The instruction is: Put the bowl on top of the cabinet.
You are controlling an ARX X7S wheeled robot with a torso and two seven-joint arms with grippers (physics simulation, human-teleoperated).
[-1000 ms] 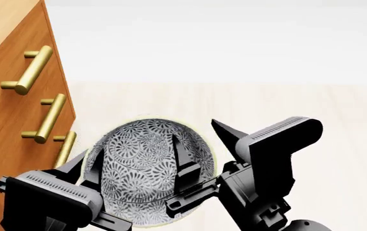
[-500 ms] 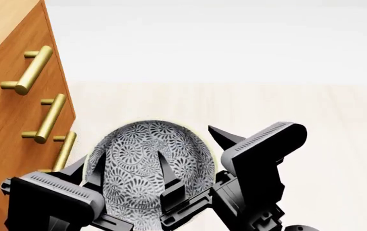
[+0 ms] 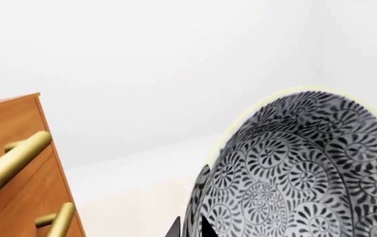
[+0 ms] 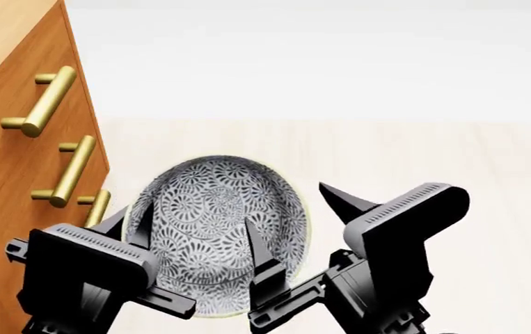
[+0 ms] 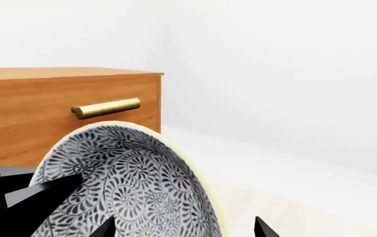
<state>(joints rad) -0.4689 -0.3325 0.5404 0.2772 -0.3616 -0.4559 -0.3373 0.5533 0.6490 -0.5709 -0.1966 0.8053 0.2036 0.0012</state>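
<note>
Head view: both arms are seen raised from the lower edge, meeting at one bowl (image 4: pixel 211 209) held between them above a pale floor (image 4: pixel 414 149). The left gripper (image 4: pixel 135 226) is placed at the bowl's 9 o'clock rim; one dark finger is visible against the rim, but whether it is clamped cannot be told from this view. The right gripper (image 4: pixel 293 223) is spread across the rim at 4 o'clock: one finger lies inside the bowl, the other points up outside it at 3 o'clock. One cabinet (image 4: pixel 10 139) is recorded at the bowl's 10 o'clock, just beside it, with three brass handles (image 4: pixel 42 101) counted on its front.

Left wrist view: one bowl (image 3: pixel 307 168) is shown tilted, its patterned interior facing the camera. Only dark finger tips appear at the frame's edge beside its wall; their grip cannot be judged. One cabinet (image 3: pixel 10 173) and two handles are counted.

Right wrist view: the bowl (image 5: pixel 129 182) is seen tilted, its rim passing between two spread fingers (image 5: pixel 105 228). One cabinet (image 5: pixel 56 113) with one handle stands behind the bowl, its top bare in the visible part.
</note>
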